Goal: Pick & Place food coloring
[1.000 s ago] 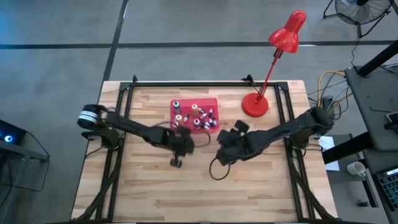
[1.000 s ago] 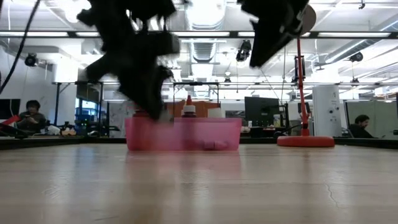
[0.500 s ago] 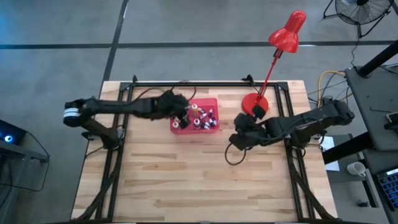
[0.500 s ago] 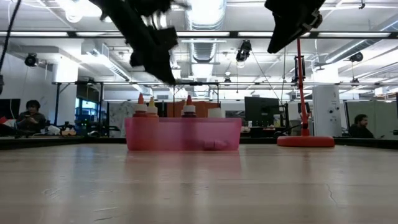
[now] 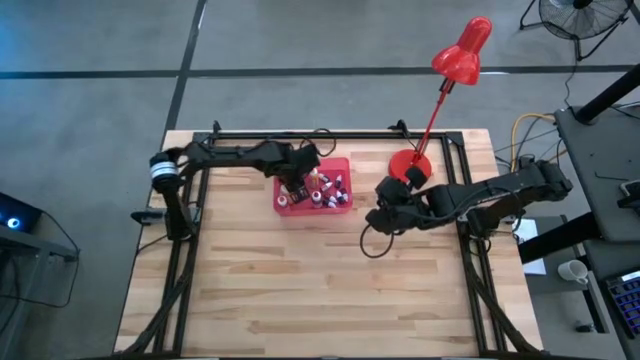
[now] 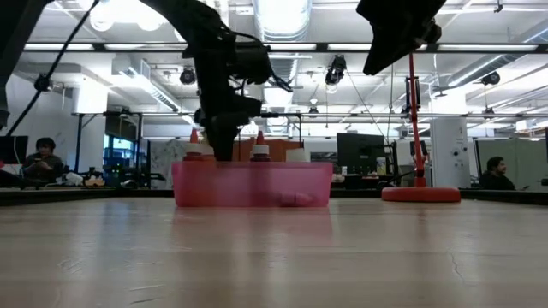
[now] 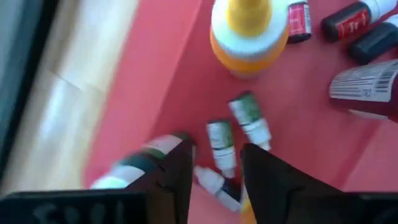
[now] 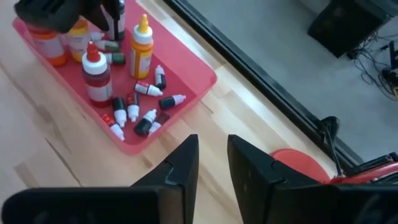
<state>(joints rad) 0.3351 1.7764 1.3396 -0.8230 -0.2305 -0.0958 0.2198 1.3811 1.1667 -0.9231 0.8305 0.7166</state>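
Red tray [image 7: 155, 93] — green-labelled food coloring [image 7: 219, 144] lying flat, caps toward left hand [image 7: 214, 171]

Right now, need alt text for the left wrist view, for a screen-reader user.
The left gripper hangs open just above the red tray, its dark fingers either side of small green-labelled dropper bottles lying on the tray floor. An orange bottle stands beyond them, with dark and red-labelled bottles lying near it.

L gripper [image 5: 297, 183] hangs over tray [image 5: 342, 205], above its left part; food coloring bottles [image 5: 331, 190] lie in tray, just right of it. R gripper [image 5: 385, 216] sits right of tray, apart; lamp base [image 5: 410, 168] just behind it.
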